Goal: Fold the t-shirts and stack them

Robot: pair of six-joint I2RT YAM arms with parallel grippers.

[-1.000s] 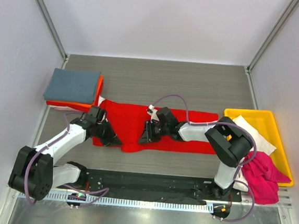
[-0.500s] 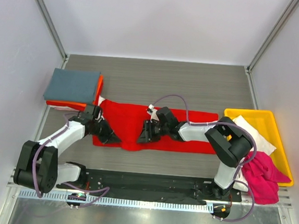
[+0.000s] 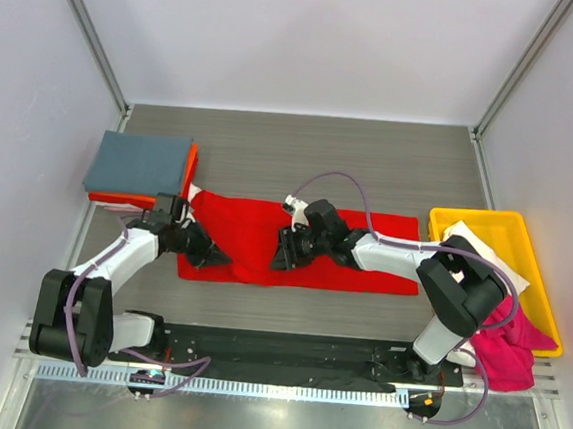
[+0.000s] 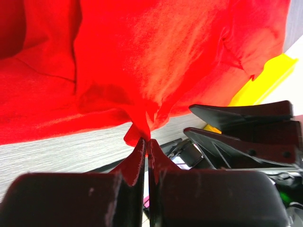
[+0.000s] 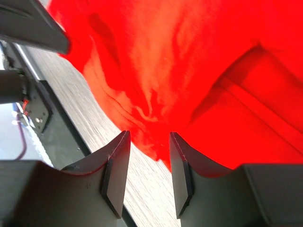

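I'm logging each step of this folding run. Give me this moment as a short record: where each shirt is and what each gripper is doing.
shirt in work: red t-shirt, spread across the middle of the table
left gripper: shut, pinching the red t-shirt near its near-left edge
right gripper: open over the red t-shirt, gripping nothing
stack: grey-blue shirt folded on top of the orange shirt, far left
yellow tray: right side, white shirt in it
pink shirt: bunched, spilling over the tray's near edge

Grey table (image 3: pixel 303 146), red t-shirt (image 3: pixel 250 233) in middle, orange t-shirt (image 3: pixel 190 166) left, yellow tray (image 3: pixel 477 216) right
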